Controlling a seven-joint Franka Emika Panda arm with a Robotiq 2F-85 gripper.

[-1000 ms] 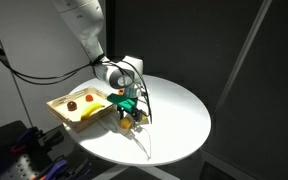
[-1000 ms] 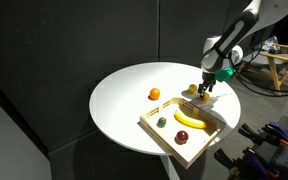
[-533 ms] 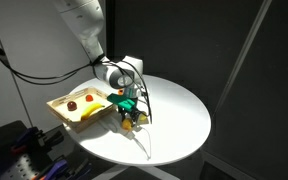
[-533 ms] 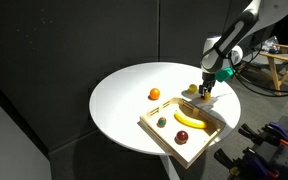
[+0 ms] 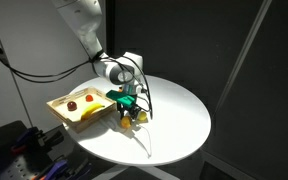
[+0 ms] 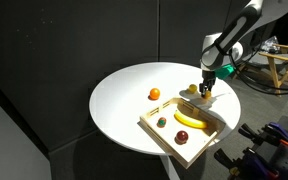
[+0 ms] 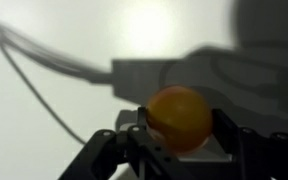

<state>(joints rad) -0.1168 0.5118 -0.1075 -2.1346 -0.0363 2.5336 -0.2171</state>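
Observation:
My gripper is shut on a round orange fruit, which fills the gap between the two black fingers in the wrist view. In both exterior views the gripper hangs just above the round white table, at the edge of a wooden tray. The held fruit shows as an orange-yellow spot under the green-marked gripper body.
The tray holds a banana and a few small fruits. Another orange lies on the table beside the tray. A thin cable shadow falls on the tabletop. Dark curtains stand behind the table.
The jaws have shut on the orange fruit, and the gripper has risen slightly from the table with it. The tray and the other orange have not moved.

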